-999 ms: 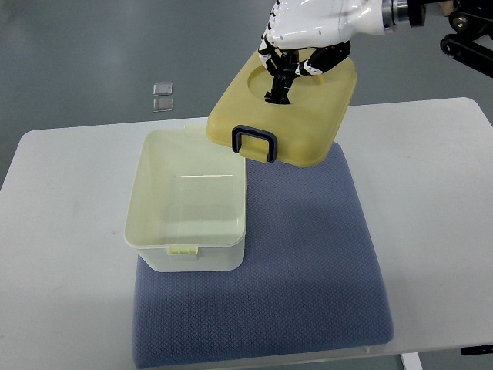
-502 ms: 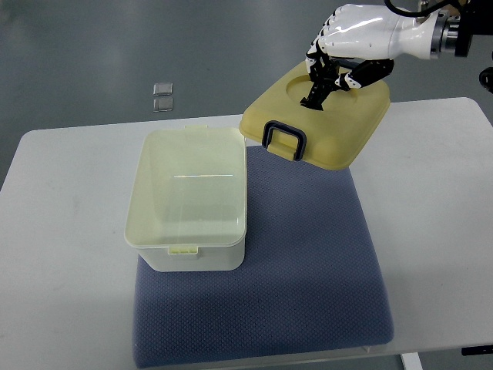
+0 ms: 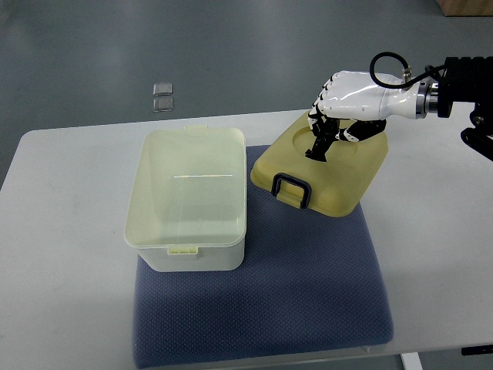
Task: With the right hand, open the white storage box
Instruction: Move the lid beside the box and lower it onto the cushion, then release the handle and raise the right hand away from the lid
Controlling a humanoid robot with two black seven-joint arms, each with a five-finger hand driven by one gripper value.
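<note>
The glossy white right hand point(image 3: 343, 104) curls its fingers into the round recess of the pale yellow plastic lid point(image 3: 320, 171) (dark loop handle at its near edge), which is held at the blue-grey woven mat point(image 3: 308, 277), just right of the open, smooth-walled rectangular storage box point(image 3: 189, 200).

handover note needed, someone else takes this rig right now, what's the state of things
Right hand: fingers curled on the pale yellow plastic lid, gripping at its round recess.
Left hand: not in view.
Open white plastic storage box: sits on the blue-grey fabric mat on the white table, nothing visible inside.
Done: lid is off, right of the box, at the mat's far right corner.
Left: whether it rests there yet is unclear; set it down, release.
</note>
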